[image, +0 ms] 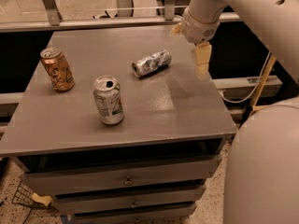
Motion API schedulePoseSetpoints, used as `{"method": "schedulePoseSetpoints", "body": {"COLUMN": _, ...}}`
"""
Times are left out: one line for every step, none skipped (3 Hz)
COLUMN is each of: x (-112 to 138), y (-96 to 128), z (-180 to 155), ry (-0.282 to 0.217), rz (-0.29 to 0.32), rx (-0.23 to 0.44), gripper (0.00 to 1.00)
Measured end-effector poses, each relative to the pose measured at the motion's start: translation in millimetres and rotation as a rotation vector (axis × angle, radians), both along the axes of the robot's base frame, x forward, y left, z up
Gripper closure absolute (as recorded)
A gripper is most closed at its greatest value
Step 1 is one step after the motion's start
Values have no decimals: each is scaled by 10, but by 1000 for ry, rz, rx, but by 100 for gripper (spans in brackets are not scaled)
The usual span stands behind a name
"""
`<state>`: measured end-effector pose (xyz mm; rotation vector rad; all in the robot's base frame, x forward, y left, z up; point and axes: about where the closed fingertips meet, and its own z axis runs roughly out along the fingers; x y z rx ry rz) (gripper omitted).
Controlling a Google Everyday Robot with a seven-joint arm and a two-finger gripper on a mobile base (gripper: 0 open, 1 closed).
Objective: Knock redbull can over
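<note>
The redbull can [151, 63], slim and silver-grey with faint bluish markings, lies on its side on the grey table [159, 106], right of centre toward the back. My gripper [189, 46] hangs above the table's back right corner, to the right of the can and apart from it. It is open and empty. One beige finger [202, 59] points down near the right edge. The other only peeks out behind the wrist.
A wider silver can [108, 100] with green and red marks stands upright at front centre-left. An orange-gold can [57, 70] stands upright at the left. Drawers [126, 181] sit under the tabletop. My arm's large white body [266, 167] fills the lower right.
</note>
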<state>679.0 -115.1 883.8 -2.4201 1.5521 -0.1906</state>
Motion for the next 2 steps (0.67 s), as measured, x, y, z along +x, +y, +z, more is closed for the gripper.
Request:
{"method": "schedulePoseSetpoints", "body": {"x": -173, "y": -335, "z": -88, "ry": 27, "rz": -110, "rx": 114, "gripper": 0}}
{"method": "schedulePoseSetpoints", "body": {"x": -473, "y": -734, "z": -205, "ry": 56, "rz": -244, "rx": 238, "gripper": 0}}
